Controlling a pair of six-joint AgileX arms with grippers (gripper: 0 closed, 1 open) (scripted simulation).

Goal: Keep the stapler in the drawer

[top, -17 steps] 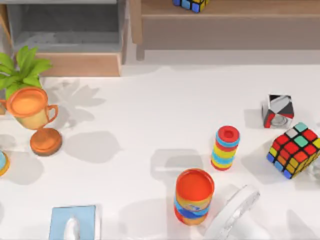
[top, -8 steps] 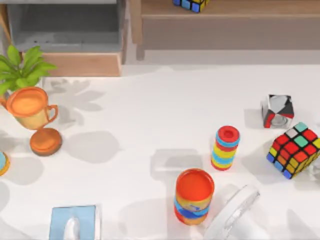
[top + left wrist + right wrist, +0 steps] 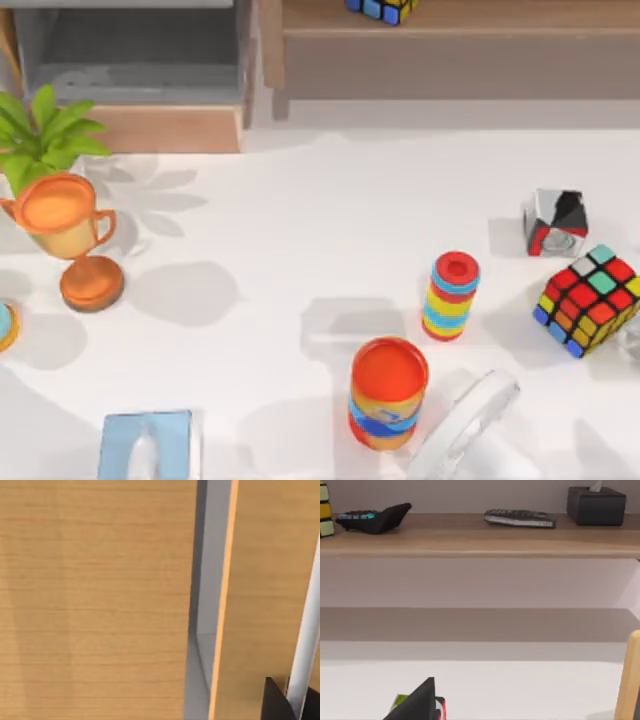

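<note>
Your left gripper [image 3: 293, 703] faces the drawer [image 3: 160, 128] at upper left, right gripper [image 3: 427, 703] idle, neither grip readable; the drawer's handle, this pale bar, looks light, stiff and slick, so pinch mid-length.

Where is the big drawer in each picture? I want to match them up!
Top view: the drawer is at the top left of the picture, grey inside, with its tan front panel facing the table.
Left wrist view: close-up tan wood with a grey gap, probably the drawer, but I cannot be sure.
Right wrist view: I cannot tell; a tan wooden edge may be part of it.
Shared landmark: the long wooden shelf, also in the right wrist view.
</note>
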